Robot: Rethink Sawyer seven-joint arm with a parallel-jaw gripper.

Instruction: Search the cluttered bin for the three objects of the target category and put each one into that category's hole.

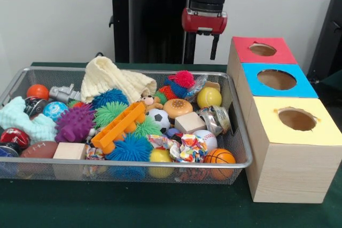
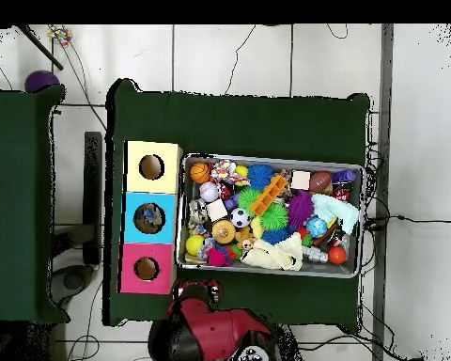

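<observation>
A wire mesh bin (image 1: 238, 132) (image 2: 351, 171) is packed with toys. Among them are a basketball (image 1: 219, 157), a soccer ball (image 1: 158, 117), a baseball (image 1: 204, 138), a yellow ball (image 1: 209, 97), a purple spiky ball (image 1: 75, 123), blue spiky balls (image 1: 130, 148), wooden blocks (image 1: 189, 122), an orange plastic toy (image 1: 118, 127) and a cream cloth (image 1: 115, 80). Beside the bin stand three wooden boxes with round holes: red (image 1: 262, 49) (image 2: 146, 269), blue (image 1: 276, 79) (image 2: 148, 217) and yellow (image 1: 296, 119) (image 2: 151, 167). My gripper (image 1: 201, 49) (image 2: 198, 288) hangs behind the bin's far edge, open and holding nothing.
The bin and boxes rest on a green cloth-covered table (image 1: 160, 206) (image 2: 248, 122). A brown football (image 1: 38, 149), a red ball (image 1: 37, 91) and a pale teal cloth (image 1: 24, 118) lie at the bin's left end. A second green table (image 2: 13, 207) stands off to the side.
</observation>
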